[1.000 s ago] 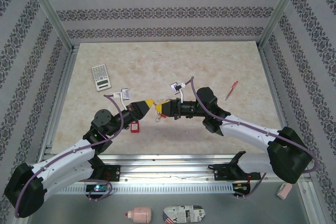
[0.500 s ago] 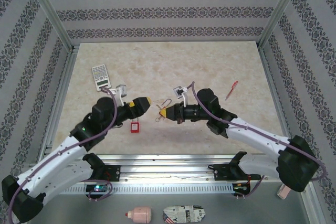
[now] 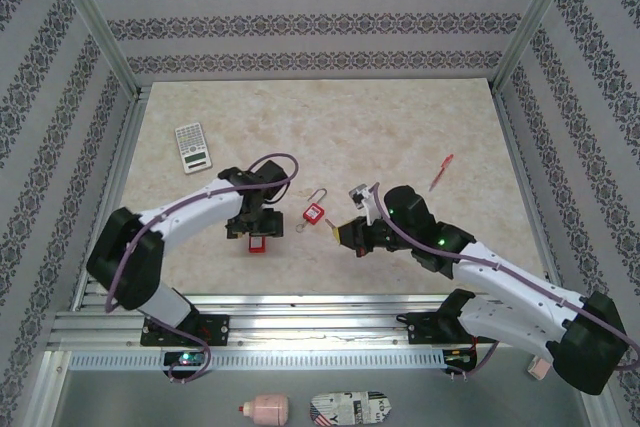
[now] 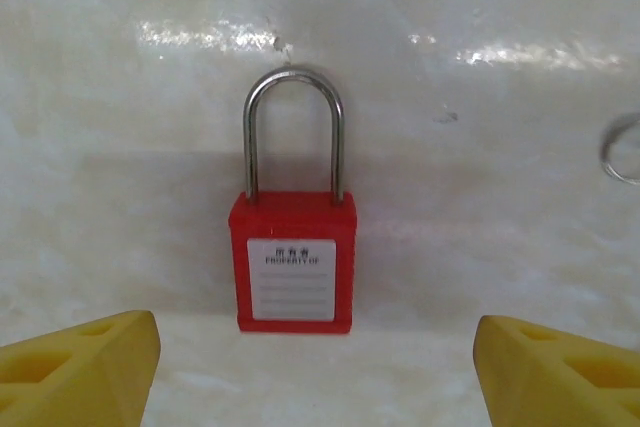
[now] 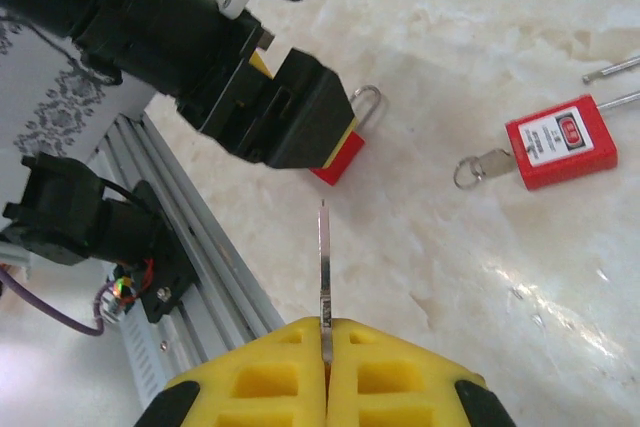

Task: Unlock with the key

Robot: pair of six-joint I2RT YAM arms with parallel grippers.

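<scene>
The left gripper (image 4: 316, 375) hangs over the table (image 3: 400, 137) with its yellow fingers (image 4: 82, 367) spread wide and nothing in them. A red padlock (image 4: 292, 262) lies flat on the marbled top in the gap between them, clear of both pads. Its steel shackle is seated in the body and points away from the wrist. From above, that padlock (image 3: 259, 245) peeks out just below the left gripper (image 3: 255, 230).

The right gripper (image 5: 328, 332) is clamped tight on a key (image 5: 322, 262). The thin blade sticks straight out from between the pads, aimed roughly at the left arm's black wrist and the padlock (image 5: 336, 160) under it, but well short of both.

A second red padlock (image 5: 560, 142) lies off to the side of the key, apart from it, with a metal ring (image 5: 467, 171) at its base. In the top view this one (image 3: 314, 213) sits between the two grippers, near the key (image 3: 330, 224).
</scene>
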